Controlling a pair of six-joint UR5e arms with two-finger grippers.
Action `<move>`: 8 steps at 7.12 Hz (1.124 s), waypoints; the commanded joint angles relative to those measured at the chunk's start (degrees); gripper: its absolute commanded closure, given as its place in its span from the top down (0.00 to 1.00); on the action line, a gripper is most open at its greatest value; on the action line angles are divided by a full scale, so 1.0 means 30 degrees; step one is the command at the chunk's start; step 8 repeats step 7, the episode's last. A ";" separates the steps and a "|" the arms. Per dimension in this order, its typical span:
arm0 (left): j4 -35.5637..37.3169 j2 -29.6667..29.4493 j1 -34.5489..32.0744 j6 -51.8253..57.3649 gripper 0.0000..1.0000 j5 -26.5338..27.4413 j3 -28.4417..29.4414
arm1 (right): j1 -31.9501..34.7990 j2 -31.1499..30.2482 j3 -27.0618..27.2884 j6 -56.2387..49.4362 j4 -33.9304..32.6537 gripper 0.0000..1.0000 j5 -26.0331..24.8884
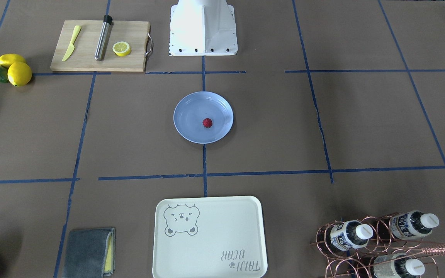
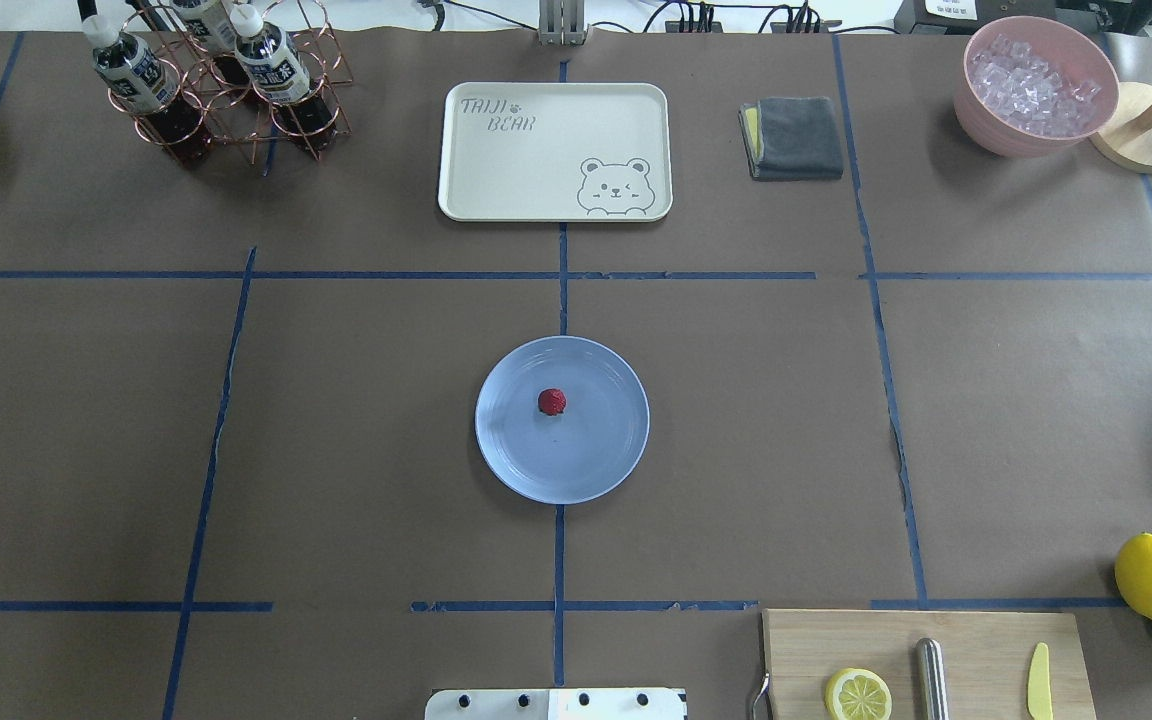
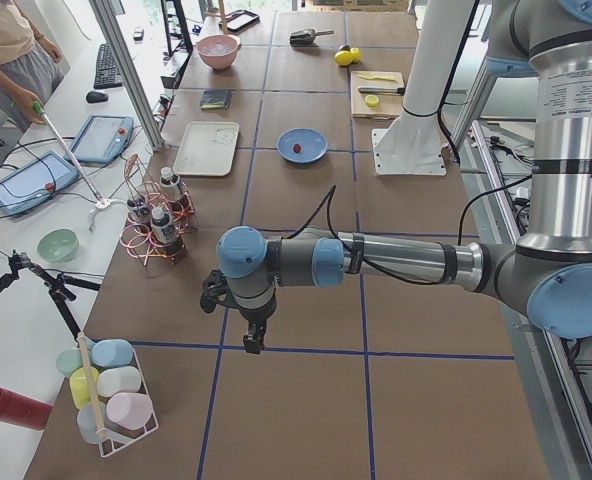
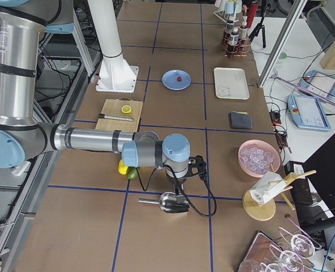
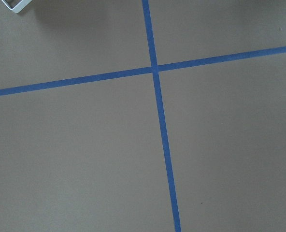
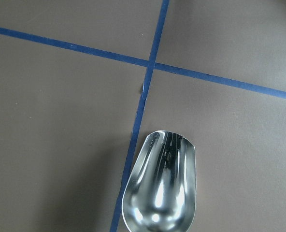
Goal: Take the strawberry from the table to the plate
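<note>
The small red strawberry (image 1: 207, 122) (image 2: 552, 402) lies inside the light-blue plate (image 1: 189, 110) (image 2: 591, 455), a little off its centre, at the middle of the brown table (image 1: 284, 127). Both arms are far from the plate and show only in the side views. The left gripper (image 3: 254, 335) hangs over the table's left end, near the bottle rack. The right gripper (image 4: 180, 190) hangs over the table's right end, just above a metal scoop (image 4: 170, 203) (image 6: 162, 188). Neither wrist view shows fingers, so I cannot tell whether either gripper is open or shut.
A cream bear tray (image 2: 554, 150), a grey cloth (image 2: 794, 137), a copper bottle rack (image 2: 211, 85) and a pink bowl of ice (image 2: 1034, 85) line the far side. A cutting board (image 1: 101, 46) with a lemon slice (image 1: 121, 48) and lemons (image 1: 19, 73) sit near the robot base (image 1: 203, 29).
</note>
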 commanded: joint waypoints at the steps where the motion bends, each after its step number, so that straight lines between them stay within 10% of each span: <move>1: -0.0062 -0.0029 0.0000 0.0000 1.00 0.0000 -0.0031 | 0.0000 -0.0001 -0.0061 -0.0001 0.0001 1.00 0.0023; 8: -0.0150 -0.0029 0.0000 0.0000 1.00 -0.0235 -0.0001 | -0.0029 -0.0001 -0.0091 0.0029 0.0001 1.00 -0.0006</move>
